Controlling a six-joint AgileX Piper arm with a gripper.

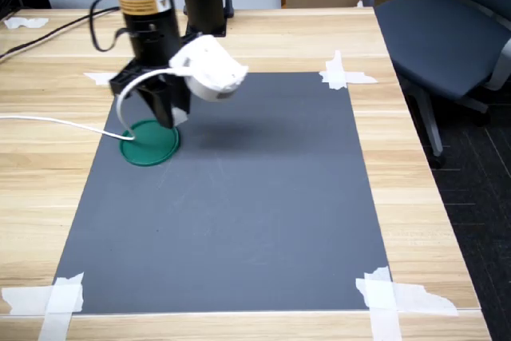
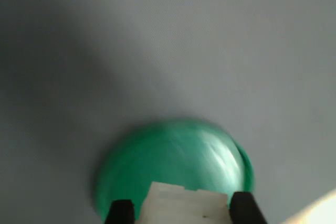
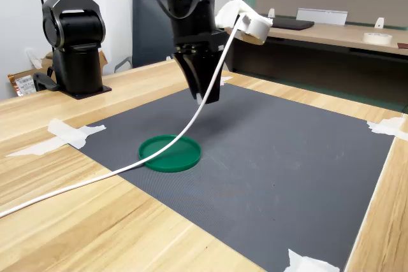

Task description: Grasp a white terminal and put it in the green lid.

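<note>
The gripper (image 2: pixel 178 211) has two black fingers (image 2: pixel 121 211) closed on the white terminal (image 2: pixel 184 203), a small blocky plastic piece with little steps along its edge, pinched between them. Right under the gripper lies the green lid (image 2: pixel 173 156), a flat, round, shiny disc with a low raised rim. In the second exterior view the gripper (image 3: pixel 205 97) hangs above the lid (image 3: pixel 170 153), not touching it. The lid rests on a dark grey mat (image 1: pixel 239 213) with a fine, dull surface, held down by white tape (image 1: pixel 375 297) on a pale wooden table (image 1: pixel 415 165). A smooth white cable (image 3: pixel 95 176) curves down from the rounded white camera (image 3: pixel 245 20) beside the gripper.
</note>
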